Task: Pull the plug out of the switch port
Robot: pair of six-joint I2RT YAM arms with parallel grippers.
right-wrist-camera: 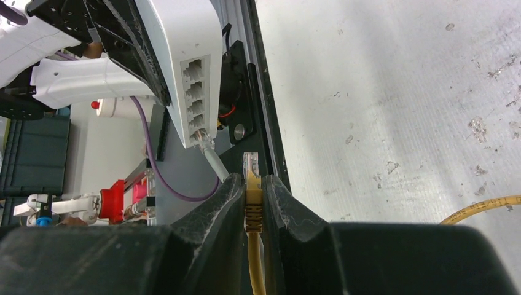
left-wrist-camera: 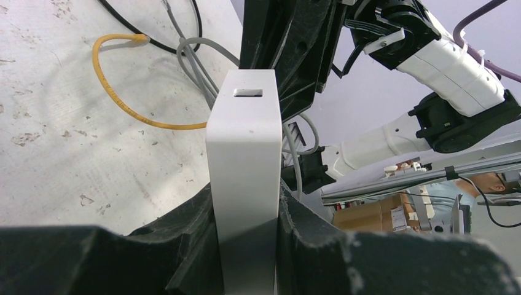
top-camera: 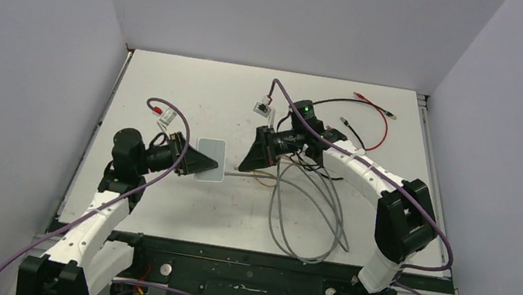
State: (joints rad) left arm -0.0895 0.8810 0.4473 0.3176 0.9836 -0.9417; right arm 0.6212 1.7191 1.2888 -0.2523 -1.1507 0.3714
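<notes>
The switch (top-camera: 209, 159) is a flat pale grey-white box, held flat above the table. My left gripper (top-camera: 199, 163) is shut on it; the left wrist view shows its narrow side (left-wrist-camera: 242, 153) between my jaws (left-wrist-camera: 246, 246). My right gripper (right-wrist-camera: 253, 193) is shut on the yellow plug (right-wrist-camera: 252, 184). Its clear tip is out of the switch (right-wrist-camera: 190, 67), a short gap from the row of sockets. A grey cable's plug (right-wrist-camera: 206, 144) sits in the lowest socket. In the top view my right gripper (top-camera: 247, 162) is just right of the switch.
Grey cable loops (top-camera: 310, 217) lie on the table right of centre. The yellow cable (left-wrist-camera: 104, 80) curls on the table below. A black and red lead (top-camera: 372, 117) and a small white connector (top-camera: 262, 108) lie at the back.
</notes>
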